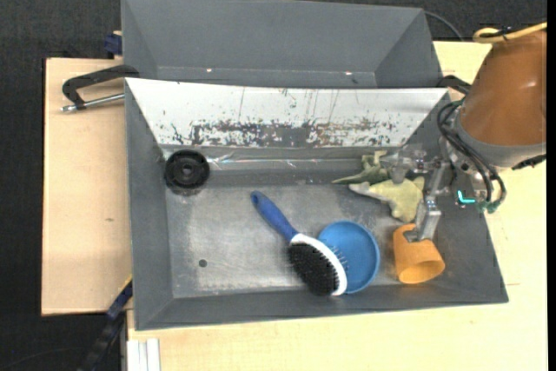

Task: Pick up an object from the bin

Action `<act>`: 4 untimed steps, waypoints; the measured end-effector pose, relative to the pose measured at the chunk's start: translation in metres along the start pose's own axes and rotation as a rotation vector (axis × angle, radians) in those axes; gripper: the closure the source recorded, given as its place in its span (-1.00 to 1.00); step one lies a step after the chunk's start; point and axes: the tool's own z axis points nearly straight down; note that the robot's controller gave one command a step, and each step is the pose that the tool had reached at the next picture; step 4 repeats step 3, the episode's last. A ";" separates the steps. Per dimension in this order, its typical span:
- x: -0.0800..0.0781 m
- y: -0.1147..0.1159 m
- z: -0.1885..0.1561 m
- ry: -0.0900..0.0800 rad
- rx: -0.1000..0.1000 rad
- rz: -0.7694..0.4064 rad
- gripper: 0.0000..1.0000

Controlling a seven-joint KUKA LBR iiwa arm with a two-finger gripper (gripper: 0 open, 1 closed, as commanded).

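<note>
Nearest the camera in the grey bin (pixel 217 230), a blue-handled brush (pixel 300 246) with black bristles lay against a blue bowl (pixel 358 248). Just to their right, close to the near right corner, sat a small, plain orange cup (pixel 418 261). The gripper (pixel 427 224) hung at the cup's far rim; whether it was open or closed could not be told. Behind it lay a crumpled pale yellow thing (pixel 395 188), and a black disc (pixel 186 170) rested well apart at the far left.

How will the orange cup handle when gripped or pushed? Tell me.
The orange cup looks hollow and thin-walled, so probably light and fairly stiff. Its smooth round wall could slip or roll if nudged, perhaps toward the blue bowl beside it.
</note>
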 end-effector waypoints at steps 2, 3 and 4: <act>-0.049 -0.037 0.085 -0.010 0.002 -0.052 1.00; -0.040 -0.032 -0.036 -0.020 0.005 -0.067 1.00; -0.040 -0.032 -0.036 -0.020 0.005 -0.067 1.00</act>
